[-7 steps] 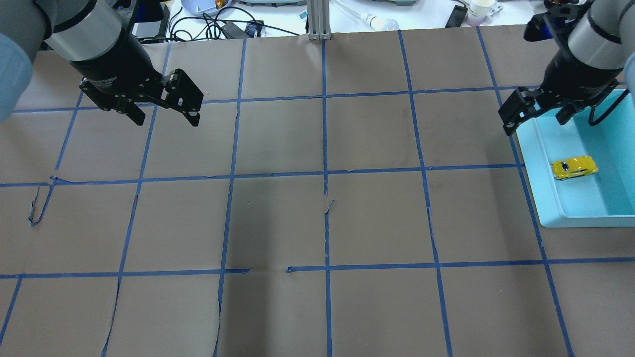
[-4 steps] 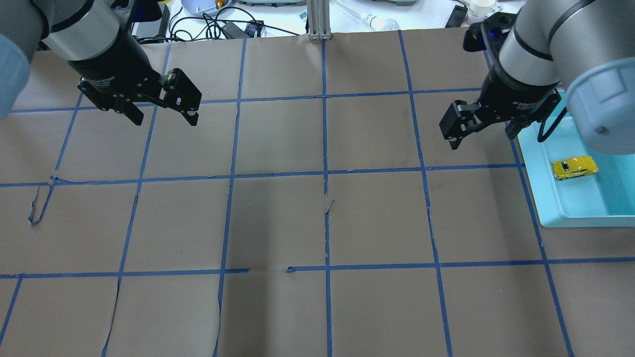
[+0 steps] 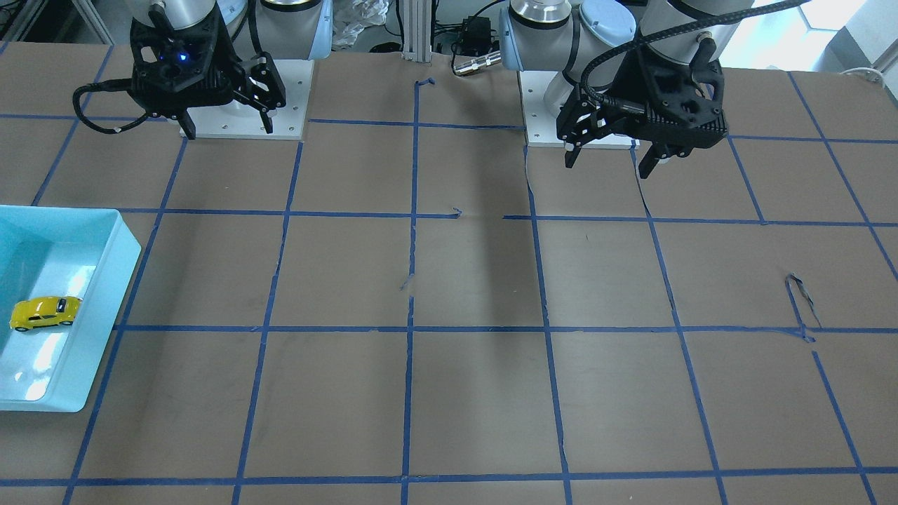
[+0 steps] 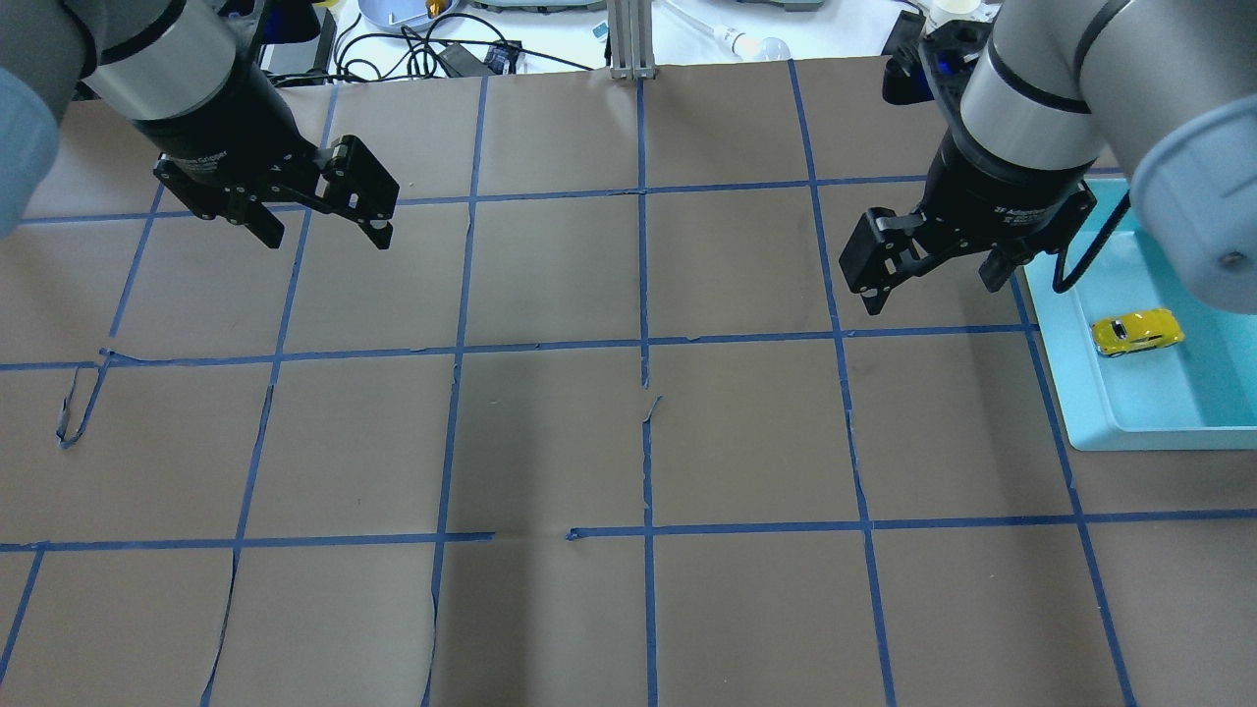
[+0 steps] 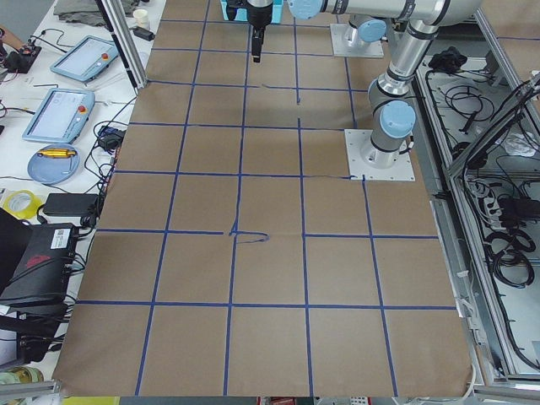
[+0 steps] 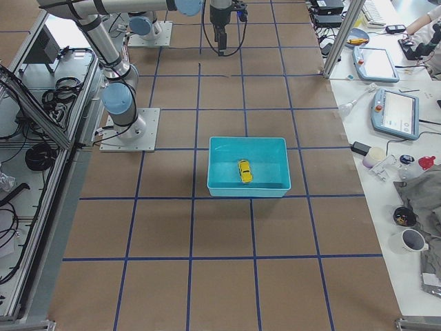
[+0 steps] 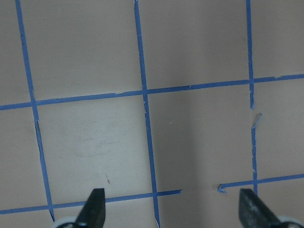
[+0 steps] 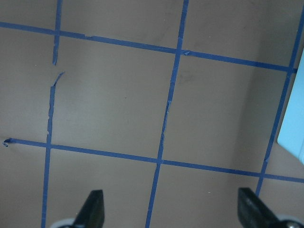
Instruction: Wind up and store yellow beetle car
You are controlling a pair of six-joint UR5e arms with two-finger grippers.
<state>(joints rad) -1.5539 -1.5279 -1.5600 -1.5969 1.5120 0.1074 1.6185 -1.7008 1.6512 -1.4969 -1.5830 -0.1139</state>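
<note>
Lying on the floor of the teal bin (image 4: 1159, 437) at the robot's right end of the table (image 4: 628, 442), the yellow beetle car (image 4: 1136, 332) sits upright on its wheels. Its long axis runs roughly left to right across the table, slightly skewed. The right gripper (image 4: 931, 288) hovers above the table just outside the bin's inboard wall, fingers apart and holding nothing; the car lies to its right, inside the bin. The left gripper (image 4: 326, 238) hangs well apart at the opposite side, fingers also apart. Any further reach to the car falls to the right arm, the nearer one. Storage appears complete.
</note>
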